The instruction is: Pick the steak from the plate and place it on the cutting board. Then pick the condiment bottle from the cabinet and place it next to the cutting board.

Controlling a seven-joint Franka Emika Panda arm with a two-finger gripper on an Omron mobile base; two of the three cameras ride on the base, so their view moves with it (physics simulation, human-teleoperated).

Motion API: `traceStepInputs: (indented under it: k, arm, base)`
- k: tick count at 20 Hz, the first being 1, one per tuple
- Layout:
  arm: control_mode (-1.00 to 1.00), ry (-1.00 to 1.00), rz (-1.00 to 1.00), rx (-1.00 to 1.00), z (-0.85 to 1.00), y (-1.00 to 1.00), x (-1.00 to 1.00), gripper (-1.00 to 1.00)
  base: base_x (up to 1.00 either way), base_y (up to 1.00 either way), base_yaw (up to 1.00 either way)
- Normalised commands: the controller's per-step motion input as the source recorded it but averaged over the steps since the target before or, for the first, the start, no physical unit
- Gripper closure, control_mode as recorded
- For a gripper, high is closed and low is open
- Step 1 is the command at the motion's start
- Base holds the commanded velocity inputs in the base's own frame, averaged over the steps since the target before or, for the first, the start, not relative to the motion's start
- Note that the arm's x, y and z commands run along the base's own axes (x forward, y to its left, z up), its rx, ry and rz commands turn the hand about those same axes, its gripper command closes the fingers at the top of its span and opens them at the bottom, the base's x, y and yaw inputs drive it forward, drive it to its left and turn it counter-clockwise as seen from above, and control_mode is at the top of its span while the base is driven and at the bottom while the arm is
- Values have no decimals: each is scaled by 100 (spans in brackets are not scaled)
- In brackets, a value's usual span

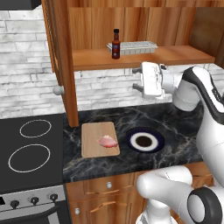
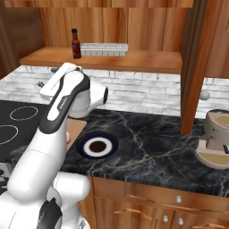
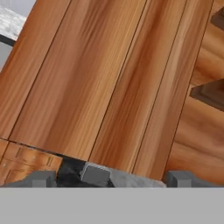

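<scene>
Steak point(image 1: 107, 141) already sits on the cutting board point(image 1: 92, 148), plate point(image 1: 160, 139) just right of the board is bare, so I'm on the bottle step. Condiment bottle point(image 1: 115, 44) stands upright on the cabinet point(image 1: 144, 26) shelf, above the board. My hand point(image 1: 139, 78) hangs empty, jaws wide, under the shelf edge. I should back out and rise before reaching in. White tray point(image 1: 139, 47) behind the bottle leaves the grip clear; approach from the right.

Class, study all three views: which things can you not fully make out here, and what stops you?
- Cutting board and steak, right base view: mostly hidden behind the arm.
- Condiment bottle label, left base view: too small to read.
- Round wooden appliance, right base view: cut off by the right edge.
</scene>
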Motion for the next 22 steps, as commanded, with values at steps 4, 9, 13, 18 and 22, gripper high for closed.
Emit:
traceStepInputs:
  k: [4, 9, 13, 18, 22]
  arm:
    - [-100, 4, -1, 6, 38, -8, 8, -100]
    - [-100, 5, -1, 3, 48, -2, 2, -100]
    - [-100, 5, 0, 3, 52, 0, 0, -100]
    - [-100, 5, -1, 1, 31, -13, 0, -100]
    - [-100, 5, -3, 2, 4, -29, 0, -100]
  base:
    - [0, 0, 0]
    - [0, 0, 0]
    - [0, 0, 0]
    - [0, 0, 0]
    - [0, 0, 0]
